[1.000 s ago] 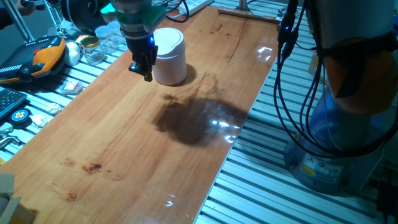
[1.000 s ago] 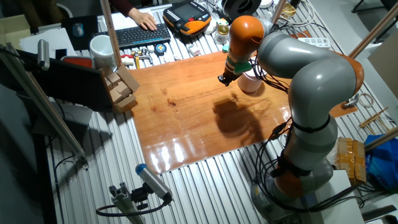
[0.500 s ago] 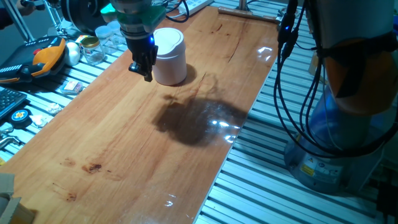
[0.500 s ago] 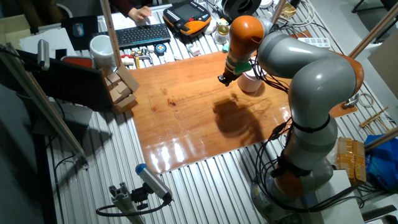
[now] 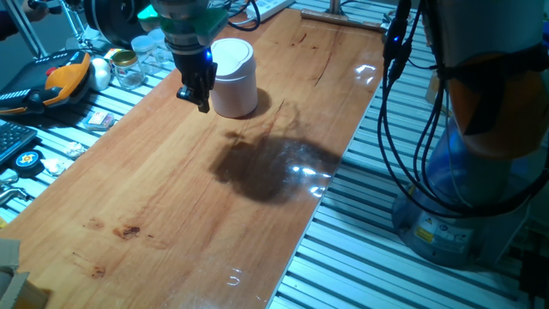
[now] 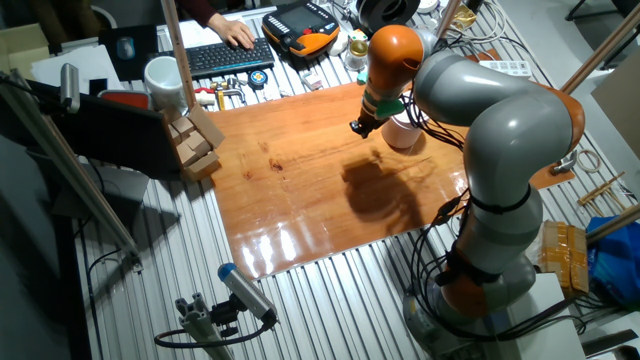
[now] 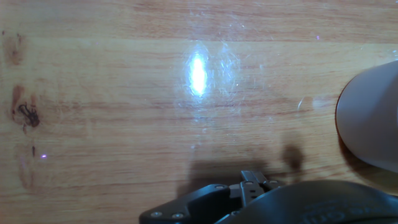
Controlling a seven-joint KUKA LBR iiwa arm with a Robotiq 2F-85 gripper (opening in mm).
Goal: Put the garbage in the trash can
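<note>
Two high views about a right angle apart, hand view close above table (image 7: 124, 74)

My arm (image 6: 500, 150): fat grey rounded links, orange joint caps, a teal ring above the black gripper (image 5: 196, 96). I see a small blue light on the wrist and black cables (image 5: 403, 112) hanging at frame right. Hand view shows dark housing with small screws.

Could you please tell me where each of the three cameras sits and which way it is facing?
One fixed view: at the table's end, looking along the wood at the trash can; shows the hand and cables.
The other fixed view: high, long side, looking down; shows the whole arm.
Hand view: on the hand, facing down at the table; shows a black housing.
All share the trash can.
</note>
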